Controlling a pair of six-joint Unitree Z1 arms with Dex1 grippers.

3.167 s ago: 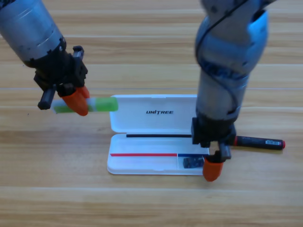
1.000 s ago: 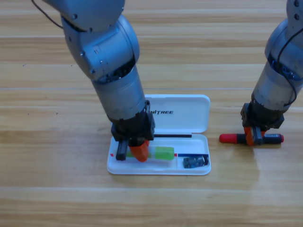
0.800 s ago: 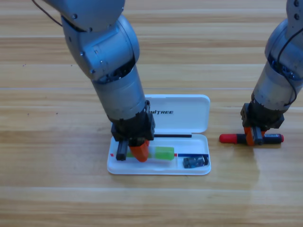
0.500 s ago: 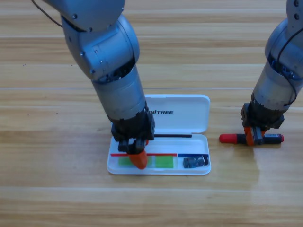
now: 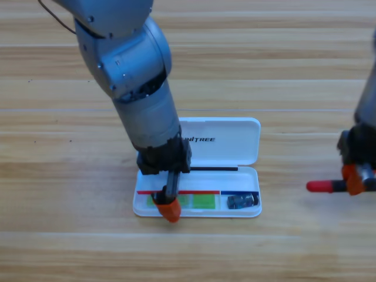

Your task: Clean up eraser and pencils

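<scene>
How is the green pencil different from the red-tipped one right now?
The green pencil lies inside the white case, under the left gripper; the red-tipped pencil is outside the case, at the picture's right edge in the right gripper. Green shows pale and thick, the other thin with a red end. Both lie roughly level, left to right.

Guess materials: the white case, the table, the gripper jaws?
White case: likely moulded plastic, smooth and glossy, with rounded corners and printed lettering. Table: wood or wood-look laminate; plank seams and grain show, plus a slight sheen. Left gripper and right gripper: orange jaws look like matte plastic or rubber; cannot tell which.
</scene>
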